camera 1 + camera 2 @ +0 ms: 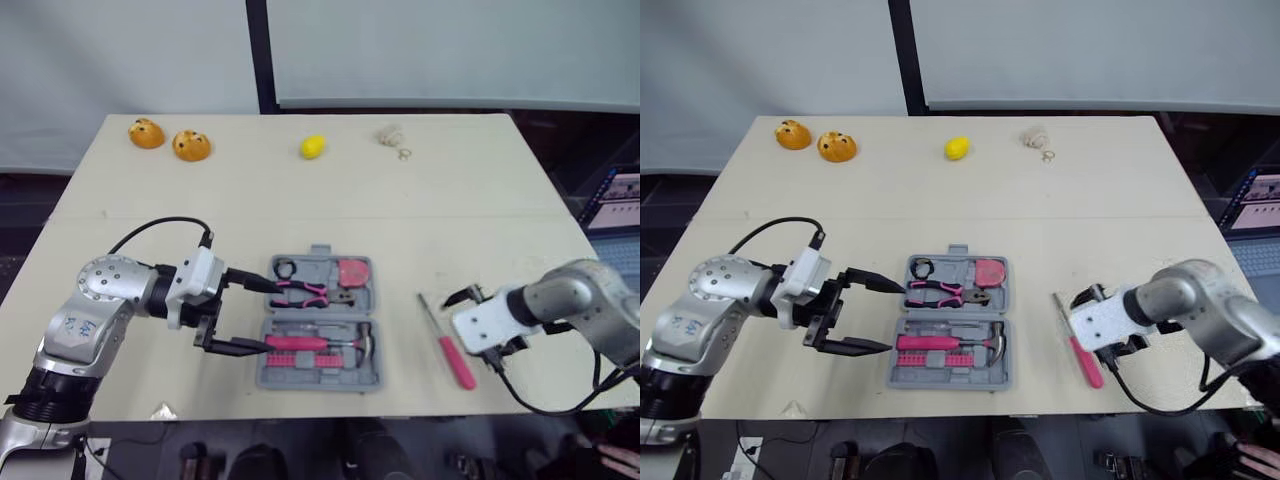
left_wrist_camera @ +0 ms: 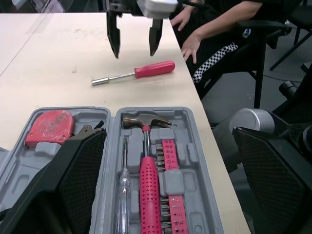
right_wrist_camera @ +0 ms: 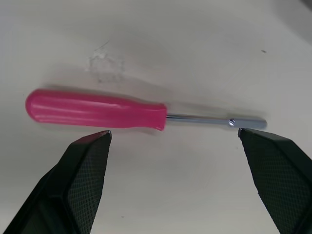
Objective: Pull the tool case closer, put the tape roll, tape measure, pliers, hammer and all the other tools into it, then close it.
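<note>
Over on the left, the left gripper (image 1: 268,316) hangs spread wide at the left edge of the tool case (image 1: 320,375), grasping nothing; whether its fingers touch the plastic, I can't tell. The case lies open in the middle of the tabletop (image 1: 450,210), close to the front edge, so by my read the pulling-in is done.

And look inside: the far half holds a small black ring that I take for the tape roll (image 1: 285,267), the pink-handled pliers (image 1: 300,292) and the red tape measure (image 2: 48,127). The near half carries the hammer (image 2: 146,161), a clear tester screwdriver (image 2: 123,190) and a pink strip of bits (image 2: 168,161).

Moving right, here's the straggler: the pink screwdriver (image 3: 97,114) lies on the bare tabletop, well apart from the case. The right gripper (image 3: 173,134) hovers right over it, fingers released and lined up along its length, handle by one, shaft tip by the other.

So my call: one tool left to pack, then the closing.
</note>
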Motion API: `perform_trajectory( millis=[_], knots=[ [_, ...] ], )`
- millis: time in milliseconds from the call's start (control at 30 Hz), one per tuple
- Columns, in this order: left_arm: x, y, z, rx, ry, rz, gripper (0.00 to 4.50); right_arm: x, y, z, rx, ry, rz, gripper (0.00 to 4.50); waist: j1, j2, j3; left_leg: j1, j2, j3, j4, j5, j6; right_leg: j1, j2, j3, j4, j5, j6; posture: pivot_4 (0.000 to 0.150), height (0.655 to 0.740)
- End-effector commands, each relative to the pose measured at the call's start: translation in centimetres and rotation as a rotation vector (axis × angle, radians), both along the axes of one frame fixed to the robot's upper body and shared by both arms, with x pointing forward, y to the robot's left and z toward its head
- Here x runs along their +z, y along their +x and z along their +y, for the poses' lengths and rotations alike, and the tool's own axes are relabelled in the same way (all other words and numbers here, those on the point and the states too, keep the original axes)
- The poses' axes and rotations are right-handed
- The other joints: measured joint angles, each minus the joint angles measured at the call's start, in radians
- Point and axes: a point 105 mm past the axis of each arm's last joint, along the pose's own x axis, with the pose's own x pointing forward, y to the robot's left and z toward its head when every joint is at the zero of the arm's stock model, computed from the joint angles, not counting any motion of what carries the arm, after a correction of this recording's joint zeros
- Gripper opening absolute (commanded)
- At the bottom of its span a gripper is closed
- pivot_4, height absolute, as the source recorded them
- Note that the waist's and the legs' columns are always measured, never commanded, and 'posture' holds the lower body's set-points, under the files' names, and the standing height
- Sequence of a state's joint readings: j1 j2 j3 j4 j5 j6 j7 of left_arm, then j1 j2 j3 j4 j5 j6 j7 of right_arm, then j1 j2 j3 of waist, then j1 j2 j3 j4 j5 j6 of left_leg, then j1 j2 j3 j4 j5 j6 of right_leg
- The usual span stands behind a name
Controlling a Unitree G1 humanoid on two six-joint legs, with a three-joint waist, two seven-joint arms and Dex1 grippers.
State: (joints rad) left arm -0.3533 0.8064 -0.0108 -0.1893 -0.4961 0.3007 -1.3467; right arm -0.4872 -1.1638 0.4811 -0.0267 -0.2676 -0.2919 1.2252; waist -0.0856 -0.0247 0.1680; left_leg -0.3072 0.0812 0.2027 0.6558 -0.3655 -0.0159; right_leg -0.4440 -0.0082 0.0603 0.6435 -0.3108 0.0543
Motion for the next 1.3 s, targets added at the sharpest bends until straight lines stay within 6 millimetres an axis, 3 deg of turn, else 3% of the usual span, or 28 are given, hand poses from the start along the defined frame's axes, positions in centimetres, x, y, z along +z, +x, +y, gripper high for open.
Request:
perform_trajectory(
  millis=[33, 467, 567, 767, 833, 1100, 1200, 1300],
  knots=[
    [0.8, -0.2, -0.1, -0.008, -0.001, -0.041, 4.50, 0.0, 0.2, 0.1, 0.176, -0.100, -0.046, 4.40, -0.001, 0.002, 0.001, 0.000, 0.000, 0.000, 0.001, 0.000, 0.000, 0.000, 0.000, 0.000, 0.001, 0.000, 0.000, 0.150, 0.7400],
    [1.1, 0.3, -0.4, -0.002, -0.007, -0.050, 4.50, -2.4, 0.3, 1.9, 0.433, -0.144, -0.052, 4.40, -0.002, 0.002, 0.002, 0.004, 0.001, 0.000, 0.008, 0.000, -0.001, 0.000, 0.000, 0.002, 0.012, -0.002, -0.003, 0.150, 0.7400],
    [1.2, 0.4, -0.4, -0.003, -0.008, -0.052, 4.50, -2.7, 0.5, 2.1, 0.451, -0.158, -0.052, 3.52, -0.002, 0.002, 0.002, 0.004, 0.001, 0.000, 0.008, 0.000, -0.001, 0.000, 0.000, 0.002, 0.012, -0.002, -0.003, 0.150, 0.7400],
    [1.2, 0.4, -0.4, -0.001, -0.012, -0.054, 4.50, -2.1, 0.9, 2.1, 0.418, -0.157, -0.066, 0.53, -0.003, 0.002, 0.002, 0.004, 0.002, 0.000, 0.009, 0.000, -0.001, 0.000, 0.000, 0.002, 0.013, -0.002, -0.003, 0.150, 0.7400],
    [1.1, 0.4, -0.4, 0.000, -0.012, -0.054, 4.50, -1.7, 0.8, 1.8, 0.383, -0.150, -0.066, 0.42, -0.002, 0.002, 0.002, 0.004, 0.002, 0.000, 0.009, 0.000, -0.001, 0.001, 0.000, 0.002, 0.013, -0.002, -0.003, 0.150, 0.7400],
    [0.5, 0.2, -0.5, 0.008, -0.020, -0.047, 4.50, -0.1, -3.5, -0.7, -0.461, 0.105, 0.154, 0.41, 0.007, 0.001, 0.002, 0.002, 0.002, -0.003, 0.011, -0.001, -0.001, 0.001, -0.001, 0.002, 0.015, -0.001, -0.002, 0.150, 0.7400],
    [0.2, 0.2, -0.8, 0.005, -0.026, -0.046, 4.50, 0.4, -4.0, -0.2, -0.725, 0.239, 0.206, 0.41, -0.002, 0.000, 0.002, 0.002, 0.001, -0.004, 0.011, -0.001, -0.001, 0.001, 0.000, 0.002, 0.015, -0.001, -0.002, 0.150, 0.7400],
    [0.0, 0.2, -1.1, 0.004, -0.041, -0.047, 4.50, 0.6, -3.1, 0.0, -1.037, 0.424, 0.231, 0.41, -0.004, -0.002, 0.001, 0.003, 0.002, -0.005, 0.010, -0.001, -0.003, 0.001, 0.001, 0.002, 0.015, -0.001, -0.003, 0.150, 0.7400]
  ],
)
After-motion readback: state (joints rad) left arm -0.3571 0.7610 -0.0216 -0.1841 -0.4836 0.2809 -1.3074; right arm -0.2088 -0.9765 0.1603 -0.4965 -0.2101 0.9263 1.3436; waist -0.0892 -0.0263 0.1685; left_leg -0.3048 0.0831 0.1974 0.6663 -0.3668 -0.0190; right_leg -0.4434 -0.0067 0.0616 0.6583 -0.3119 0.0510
